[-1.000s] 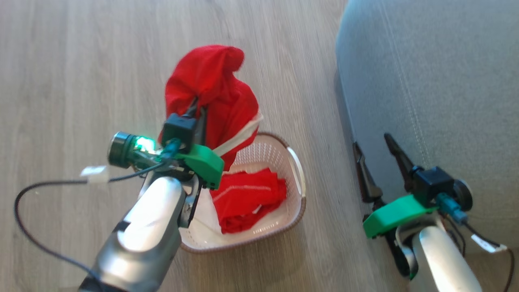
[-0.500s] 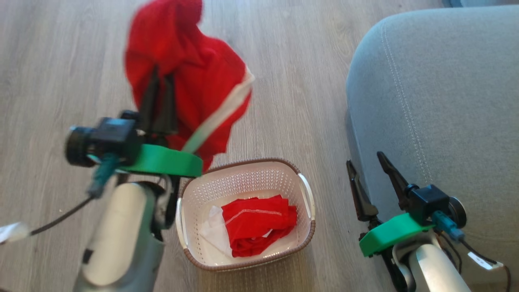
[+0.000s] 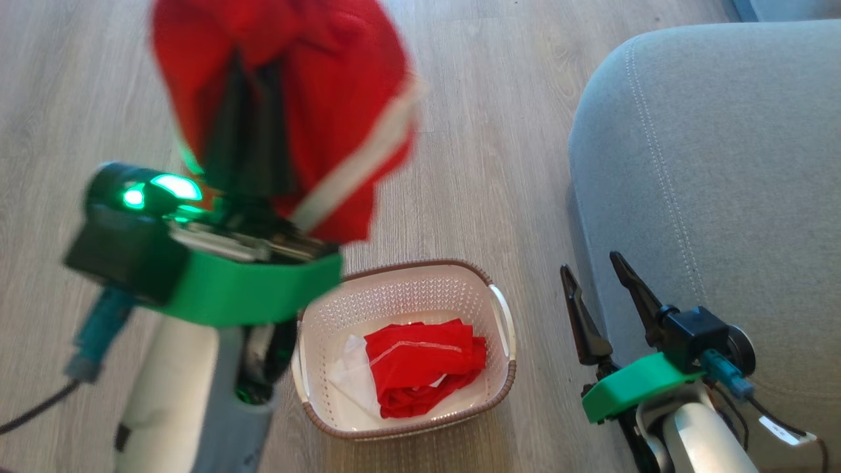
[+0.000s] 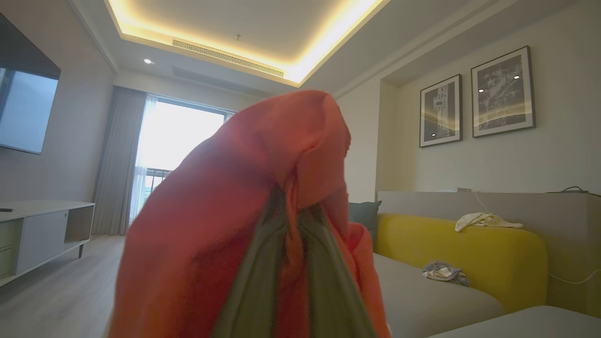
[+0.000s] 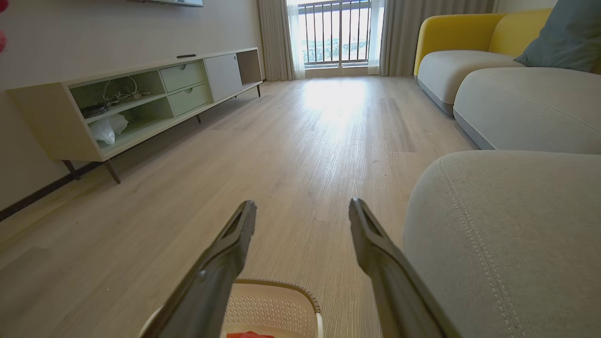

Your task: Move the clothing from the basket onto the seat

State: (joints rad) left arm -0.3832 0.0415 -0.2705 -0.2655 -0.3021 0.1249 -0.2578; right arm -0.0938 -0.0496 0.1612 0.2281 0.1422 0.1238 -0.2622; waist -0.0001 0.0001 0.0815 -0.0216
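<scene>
The cream basket sits on the wood floor, its perforated walls and brown braided rim in plain sight. Inside, a white piece of cloth lies at the left of its floor and a plain red garment lies crumpled to the right, a thin pale stitch line across its top fold.

Up and to the left of the basket, the left gripper is clamped on a red knit garment – bright red, soft, with a broad white band slanting along its lower right edge. It hangs in the air clear of the basket, draped over both dark fingers; the left wrist view shows the cloth wrapped close around the pinched fingers.

Right of the basket, the right gripper hovers with its jaws spread wide and nothing between them, just beside the rounded corner of the grey seat. The seat's pale stitched seam runs down its top, which is bare of clothing. Bare floor lies between basket and seat.

Around the room – a low TV cabinet along one wall and a yellow sofa behind.
</scene>
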